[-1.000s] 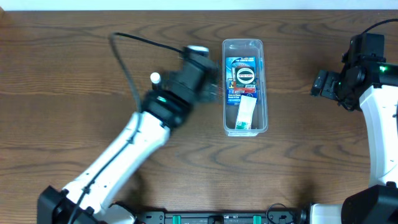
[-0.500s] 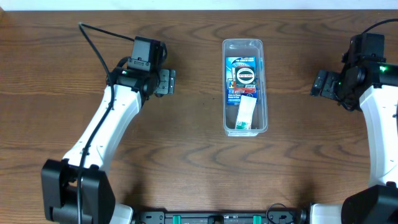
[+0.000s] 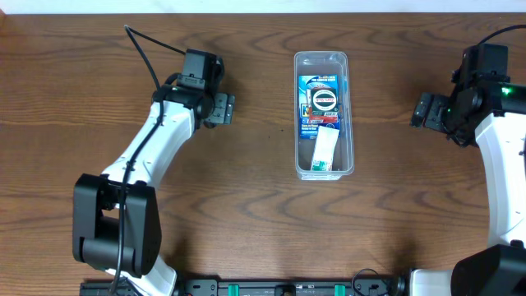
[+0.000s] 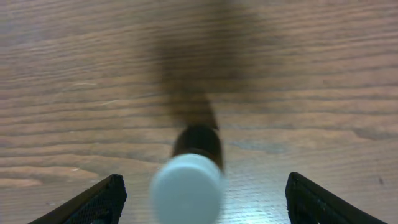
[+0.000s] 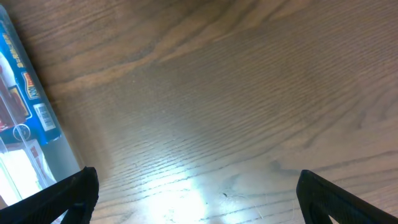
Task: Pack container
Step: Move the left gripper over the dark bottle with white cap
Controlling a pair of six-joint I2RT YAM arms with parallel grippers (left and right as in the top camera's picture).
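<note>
Left gripper (image 3: 228,108): jaws apart, gripping nothing, pointing right twd container (image 3: 321,59). Container sits mid-table nr far edge, long axis running near-to-far. Right gripper (image 3: 419,109): jaws wide apart, empty, facing it from opp side. Container lies btwn both arms, approx equally near. Blue pack (image 3: 322,103) & white box (image 3: 324,153) inside.

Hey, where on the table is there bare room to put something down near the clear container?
Bare table lies between the container and the right gripper, between it and the left gripper, and in front of it, nearer the robot. Inside the container is crowded: a blue package and a white pack cover most of its floor.
</note>
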